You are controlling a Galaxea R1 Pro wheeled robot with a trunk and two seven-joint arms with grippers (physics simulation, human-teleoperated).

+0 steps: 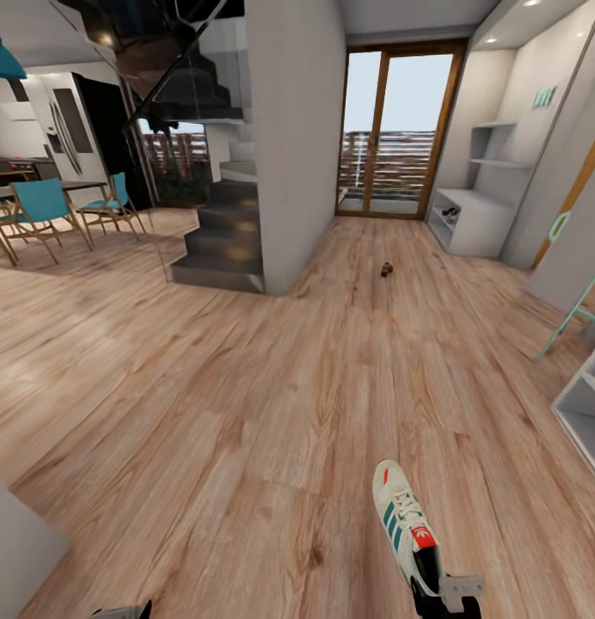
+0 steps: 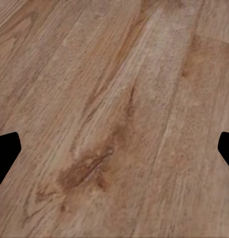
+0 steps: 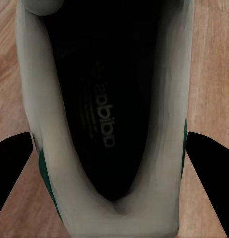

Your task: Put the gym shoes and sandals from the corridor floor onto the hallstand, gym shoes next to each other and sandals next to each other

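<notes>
My right gripper is shut on the heel end of a white gym shoe with teal stripes and an orange tongue patch, at the bottom of the head view above the wood-plank floor. The right wrist view looks down into that gym shoe's dark opening, with a black finger on each side of it. A small dark brown object, probably a sandal, lies far ahead on the floor. The light-grey hallstand stands at the far right by the glass door. My left gripper hangs open over bare floor.
A grey wall pillar and dark stairs stand left of the corridor. A white shelf unit and a teal frame line the right side. Teal dining chairs are far left. Small dark shapes sit in the hallstand's low shelf.
</notes>
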